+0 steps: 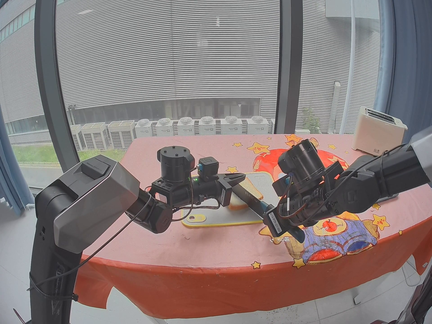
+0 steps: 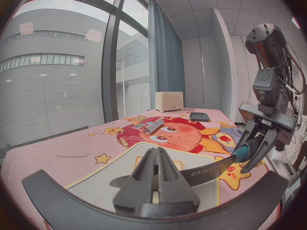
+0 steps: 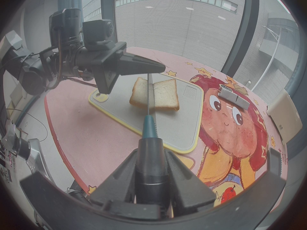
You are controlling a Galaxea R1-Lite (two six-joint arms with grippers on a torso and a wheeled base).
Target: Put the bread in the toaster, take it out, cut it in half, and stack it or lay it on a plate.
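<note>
The slice of pale, brown-crusted bread point(image 3: 163, 95) lies flat on the grey, yellow-rimmed cutting board point(image 3: 179, 125), about the middle of the board. Across the slice runs the dark blade of a teal-handled knife point(image 3: 149, 130), set edge down and dividing the slice into two near-equal parts as seen from the right wrist; whether the blade has gone through to the board I cannot tell. The right hand point(image 3: 150, 154) is clenched on the knife's handle, which sticks out past the board's near right edge, so this hand hangs just off the board on that side. The left hand point(image 2: 156, 163) is over the board's left part, its two black fingers pressed together with nothing seen between them and their tips pointing at the slice from just above its left side; contact with the bread cannot be made out. The board rests on a rectangular worktop point(image 1: 202, 248) covered by a pink and orange cloth printed with yellow stars and a cartoon face, and the face begins just beside the board's right end. A small grey oblong piece point(image 3: 234, 98) lies on that face, near the board's far right corner. A cream, box-shaped toaster point(image 1: 378, 133) stands upright well apart from the board, to its right and farther back. A dark rectangular plate point(image 2: 199, 116) sits well to the right of the board, nearer than the toaster.
</note>
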